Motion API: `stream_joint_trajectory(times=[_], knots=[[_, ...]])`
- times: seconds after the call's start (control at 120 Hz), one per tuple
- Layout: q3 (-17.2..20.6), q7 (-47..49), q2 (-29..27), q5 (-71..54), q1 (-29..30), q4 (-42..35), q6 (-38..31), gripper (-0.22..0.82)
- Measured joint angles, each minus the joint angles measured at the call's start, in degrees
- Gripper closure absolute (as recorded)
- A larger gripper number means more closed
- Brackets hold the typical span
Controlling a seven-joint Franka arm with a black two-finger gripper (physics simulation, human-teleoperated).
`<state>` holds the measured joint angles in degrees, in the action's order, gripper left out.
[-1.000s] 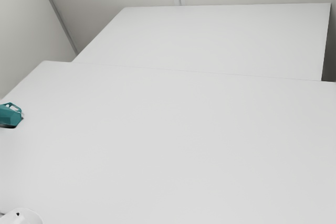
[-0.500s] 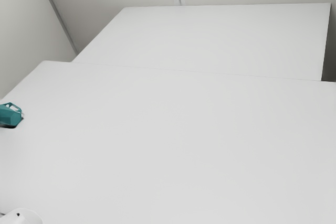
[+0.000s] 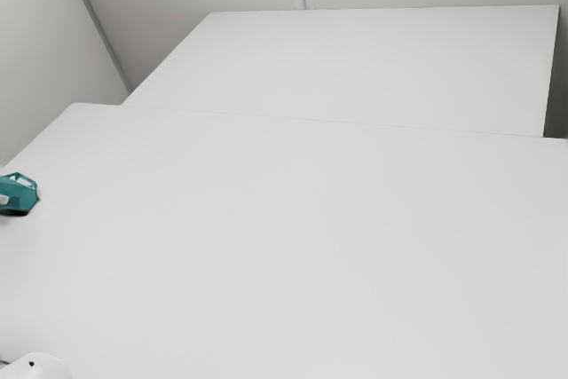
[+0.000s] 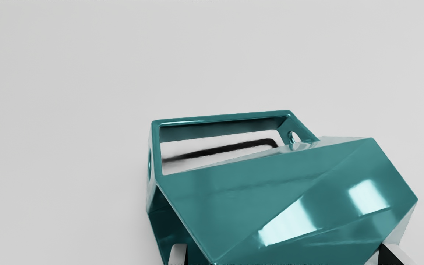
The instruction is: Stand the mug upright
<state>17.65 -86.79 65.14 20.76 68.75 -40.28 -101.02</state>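
Teal and glossy, a faceted mug (image 3: 21, 197) lies on its side at the exterior view's left edge, on a smooth, pale table (image 3: 293, 237) reaching toward that view's right. Seen from the wrist, the gripper (image 4: 284, 254) stands wide with the mug between its fingers: one by the dark, angular mouth, then a squared handle and bright glints on flat planes, the other near the base.
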Motion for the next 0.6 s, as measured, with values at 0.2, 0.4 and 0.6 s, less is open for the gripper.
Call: stream_joint_trajectory(times=[0.2, 0.4, 0.6], knots=[[0.1, -1.0, 0.3, 0.7, 0.0, 0.0, -0.2, 0.22], [0.2, -1.6, 0.1, 0.9, -0.5, 0.0, -0.4, 0.33], [0.3, -2.0, -0.2, 0.9, -1.2, -0.4, -0.6, 0.44]])
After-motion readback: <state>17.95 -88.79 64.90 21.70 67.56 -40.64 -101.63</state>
